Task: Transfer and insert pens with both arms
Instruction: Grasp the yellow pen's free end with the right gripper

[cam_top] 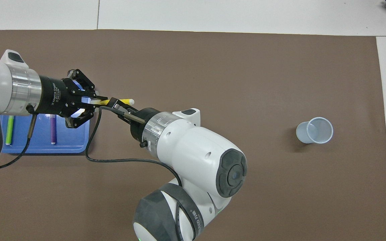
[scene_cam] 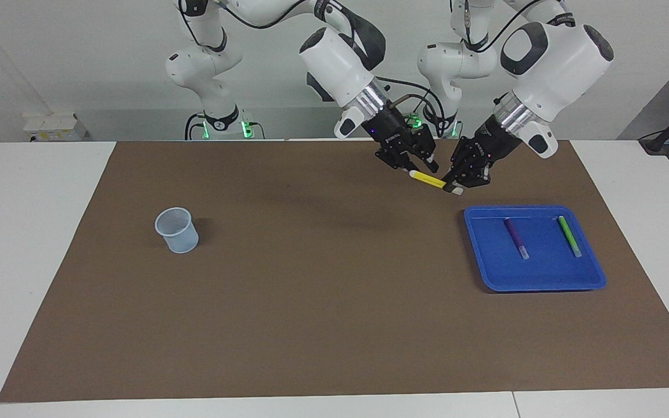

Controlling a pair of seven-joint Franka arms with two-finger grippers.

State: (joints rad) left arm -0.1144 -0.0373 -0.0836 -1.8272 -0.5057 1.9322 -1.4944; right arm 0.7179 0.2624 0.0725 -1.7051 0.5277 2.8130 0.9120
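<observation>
Lighting's bright and even in both views, looks like diffuse overhead light, no harsh hotspots. The brown mat (scene_cam: 334, 302) reads flat and matte with no glare. Shadows are soft: a faint dark smudge on the mat right beside the cup (scene_cam: 177, 230), on its side toward the left arm's end of the table, and a blurry one under the arms. The blue tray (scene_cam: 535, 278) throws a thin shadow along its edge. The white arm shells have mild sheen. In the overhead view the big right arm casing (cam_top: 199, 157) is close to the lens and a bit soft. Green status lights glow at the arm bases.
</observation>
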